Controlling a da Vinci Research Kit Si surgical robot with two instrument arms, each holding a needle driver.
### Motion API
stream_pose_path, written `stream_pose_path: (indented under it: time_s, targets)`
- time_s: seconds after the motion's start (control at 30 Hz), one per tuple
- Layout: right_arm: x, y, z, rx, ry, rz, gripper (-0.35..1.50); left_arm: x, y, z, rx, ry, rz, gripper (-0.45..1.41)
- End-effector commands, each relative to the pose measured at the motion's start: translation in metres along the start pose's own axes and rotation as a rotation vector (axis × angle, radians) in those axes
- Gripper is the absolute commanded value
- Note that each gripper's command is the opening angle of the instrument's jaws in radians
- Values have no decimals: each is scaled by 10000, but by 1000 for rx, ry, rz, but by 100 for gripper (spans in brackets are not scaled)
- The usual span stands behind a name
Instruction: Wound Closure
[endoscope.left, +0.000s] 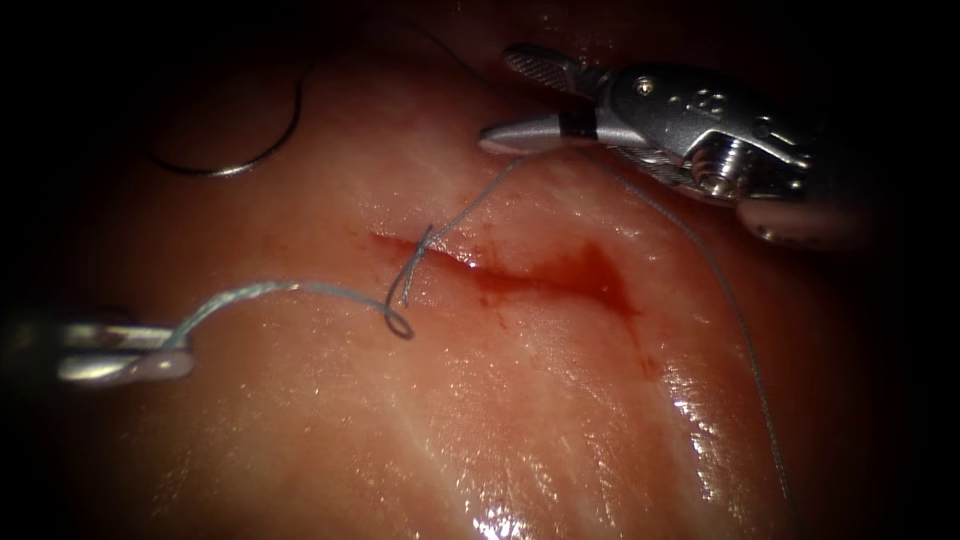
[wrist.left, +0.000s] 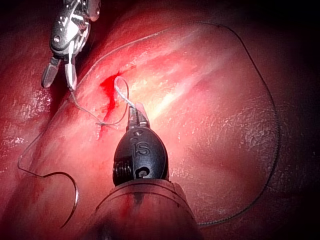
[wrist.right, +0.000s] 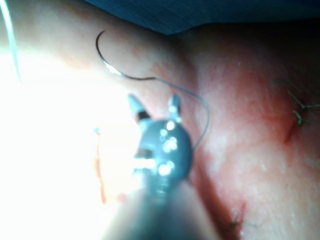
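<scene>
On the tissue (endoscope.left: 480, 440), the cut (endoscope.left: 500, 272) is seen as a slanting line, with red fluid (endoscope.left: 585, 275) pooled toward its right end. From the endoscope view's left, the left arm's claw (endoscope.left: 175, 352) is brought in low, and its jaws are pressed together on the thread (endoscope.left: 290, 290); the same grip is seen from behind in the left wrist view, where the left claw (wrist.left: 136, 114) is pinched on the pale strand just beside the red fluid (wrist.left: 107, 85). From that grip the thread is carried in an arc to a small loop on the left side of the cut, then crossed over the cut's left end and run up to the right arm's claw (endoscope.left: 510, 100).

The right claw is held above the cut on its right side, with its jaws spread apart; the thread is seen passing at the tip of the lower jaw, but whether it is touched there cannot be told. Nothing is clamped by it. A further length of thread is trailed down the tissue on the right. In the left wrist view the right claw (wrist.left: 57, 75) is likewise seen spread.

The needle (endoscope.left: 235, 160) is held by neither claw. It is laid loose on the tissue surface, well to the left of the cut and above it, outside the tissue. It is also seen lying free in the left wrist view (wrist.left: 70, 197) and in the right wrist view (wrist.right: 107, 60), beyond the spread right claw (wrist.right: 154, 106).
</scene>
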Motion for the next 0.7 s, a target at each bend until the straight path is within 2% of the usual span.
stream_pose_path:
  time_s: [0.03,0.17,0.23,0.27,0.5,0.7]
  targets:
    - [-11,-22,29,22,5,-9,120,-2,-1,7,-7,0,-1,-45]
    - [-27,-49,57,75,11,-33,106,3,-19,11,-14,2,-7,-45]
    - [-35,-62,63,102,18,-47,88,3,-30,16,-16,4,-11,-45]
    - [-41,-71,63,121,28,-56,68,0,-41,21,-16,3,-15,-45]
    - [-47,-89,46,150,61,-68,59,-19,-76,53,-24,-16,-18,-45]
    - [-43,-98,29,156,102,-65,42,-41,-105,90,-49,-56,-2,-45]
